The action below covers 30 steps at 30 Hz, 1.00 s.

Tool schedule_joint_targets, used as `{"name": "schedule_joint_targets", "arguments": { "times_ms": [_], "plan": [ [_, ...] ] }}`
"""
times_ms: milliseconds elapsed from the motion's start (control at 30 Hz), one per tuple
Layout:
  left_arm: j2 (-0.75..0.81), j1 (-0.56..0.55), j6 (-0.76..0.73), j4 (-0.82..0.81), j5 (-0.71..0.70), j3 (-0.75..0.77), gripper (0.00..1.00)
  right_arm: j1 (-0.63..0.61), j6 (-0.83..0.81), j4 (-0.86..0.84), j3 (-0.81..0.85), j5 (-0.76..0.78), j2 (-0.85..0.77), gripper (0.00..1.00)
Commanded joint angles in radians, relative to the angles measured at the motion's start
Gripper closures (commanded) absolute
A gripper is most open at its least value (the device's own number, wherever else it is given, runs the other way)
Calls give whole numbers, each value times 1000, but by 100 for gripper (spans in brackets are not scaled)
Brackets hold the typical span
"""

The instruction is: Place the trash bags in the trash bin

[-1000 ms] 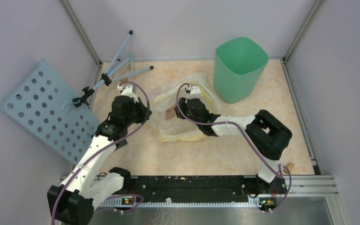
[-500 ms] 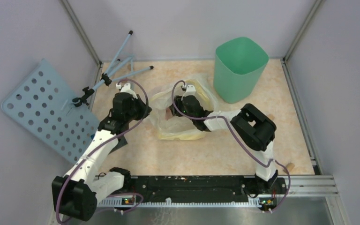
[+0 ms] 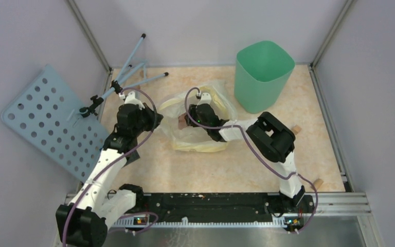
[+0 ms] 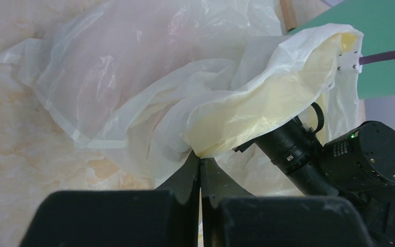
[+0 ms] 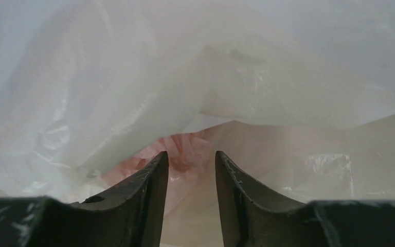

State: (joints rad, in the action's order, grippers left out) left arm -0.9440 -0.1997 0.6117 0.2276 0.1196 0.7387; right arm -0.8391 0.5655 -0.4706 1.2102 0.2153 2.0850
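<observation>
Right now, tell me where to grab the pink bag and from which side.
Take the pink bag by its crumpled bunch, straight ahead of the right gripper, under the yellow bag fold that the left gripper pinches up: bunched film gives the fingers something to pinch.

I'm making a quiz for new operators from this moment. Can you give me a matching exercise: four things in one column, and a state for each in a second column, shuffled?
Things
1. bin
2. left tool
3. right tool
4. pink bag

States
a. jaws apart, pushed in among bag folds
b. upright, mint green
c. shut on the yellow bag's edge
d. crumpled, just past the right tool's tips

Pairs: 1-b, 2-c, 3-a, 4-d
</observation>
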Motion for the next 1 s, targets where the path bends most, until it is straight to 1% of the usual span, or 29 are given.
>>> {"name": "schedule_joint_targets", "arguments": {
  "times_ms": [0,33,100,200,233,267,333,367,433,467,500,567,667,833,967],
  "plan": [
    [28,8,13,-62,16,-5,100,5,18,-38,32,-21,18,66],
    [28,8,12,-62,17,-5,100,5,17,-39,34,-32,18,69],
    [24,9,10,-60,19,-5,100,5,12,-47,43,-69,20,70],
    [18,10,11,-63,25,-11,100,5,17,-46,57,-100,26,57],
    [18,11,11,-63,26,-14,100,6,21,-41,60,-89,30,55],
    [18,11,10,-63,25,-15,100,6,24,-35,64,-76,37,53],
    [19,11,6,-62,21,-18,100,6,27,-23,79,-59,56,54],
    [20,11,3,-59,19,-18,100,5,26,-15,90,-55,67,60],
    [25,11,-1,-57,16,-21,100,6,24,-8,97,-55,81,82],
    [28,10,-4,-56,12,-24,100,6,22,-12,91,-60,73,89],
    [28,11,-9,-54,6,-26,100,6,19,-23,81,-66,58,95],
    [27,11,-19,-48,-8,-28,100,5,11,-43,48,-72,10,100],
    [18,11,-22,-37,-7,-26,100,6,-35,-35,18,-94,-78,100],
    [24,11,-14,-39,-4,-31,100,6,-78,61,-36,-123,-248,100],
    [43,11,-48,-22,-34,-10,100,6,-88,153,-101,-134,-394,100]
  ]
}}
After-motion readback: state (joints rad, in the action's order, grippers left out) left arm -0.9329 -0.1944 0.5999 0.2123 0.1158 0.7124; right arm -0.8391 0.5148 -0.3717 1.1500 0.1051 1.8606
